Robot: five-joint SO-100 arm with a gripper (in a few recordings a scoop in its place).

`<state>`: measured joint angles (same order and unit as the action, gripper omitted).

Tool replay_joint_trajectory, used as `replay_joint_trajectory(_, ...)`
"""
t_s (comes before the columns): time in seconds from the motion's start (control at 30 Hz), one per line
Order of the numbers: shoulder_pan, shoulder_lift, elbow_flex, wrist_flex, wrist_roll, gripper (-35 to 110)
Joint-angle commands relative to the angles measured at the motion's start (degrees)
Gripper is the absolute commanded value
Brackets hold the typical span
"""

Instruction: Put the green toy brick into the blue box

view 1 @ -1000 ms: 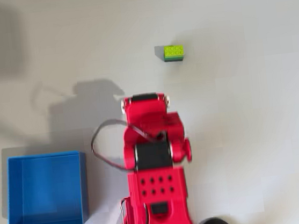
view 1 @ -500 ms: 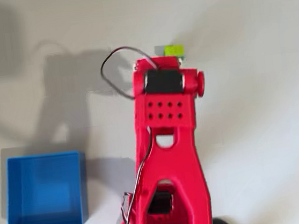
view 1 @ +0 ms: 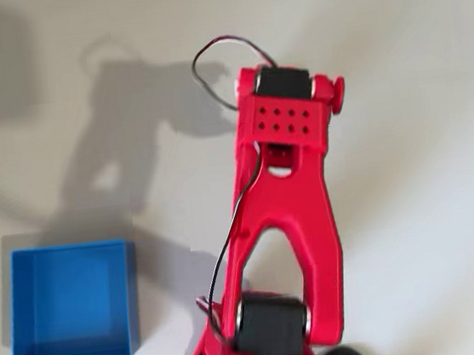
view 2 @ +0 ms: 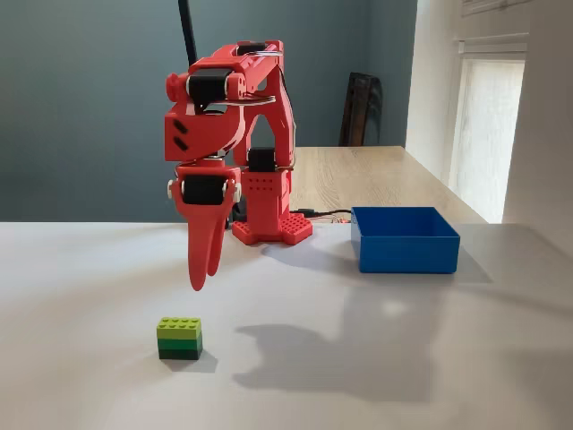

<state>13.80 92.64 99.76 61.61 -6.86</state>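
My desk (view 2: pixel 466 358) is a plain pale grey-white sheet, matte, carrying soft shadows of my arm; behind it in the fixed view a wooden tabletop (view 2: pixel 376 179) runs back toward a dark teal wall (view 2: pixel 81 98), with a bright window (view 2: pixel 492 116) on the right and a dark chair back (view 2: pixel 360 107) against the far wall. My gripper (view 2: pixel 204 269) hangs above the desk with its fingers pointing straight down and about half open, holding nothing. The green toy brick (view 2: pixel 179 338) sits on the desk just below my gripper and a little to the left of it in the fixed view, lime layer up, not touched. The blue box (view 2: pixel 404 238) stands well apart from my gripper, off to the right in that view and near my red base (view 2: pixel 269 224). From overhead my red arm (view 1: pixel 286 197) stretches up the picture and covers the place where the brick lies, so the brick and my fingertips are plain only from the side; the overhead view instead gives the box (view 1: pixel 71 303) as an open square at lower left, its floor bare
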Motion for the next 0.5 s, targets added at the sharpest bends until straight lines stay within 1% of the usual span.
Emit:
replay_joint_trajectory(0.0,1.6,-2.5,-8.3,0.4,0.3,29)
replay_joint_trajectory(0.2,1.8,-8.5,-15.5,0.5,1.3,29)
replay_joint_trajectory(0.47,2.2,-14.8,-21.0,1.6,1.8,30)
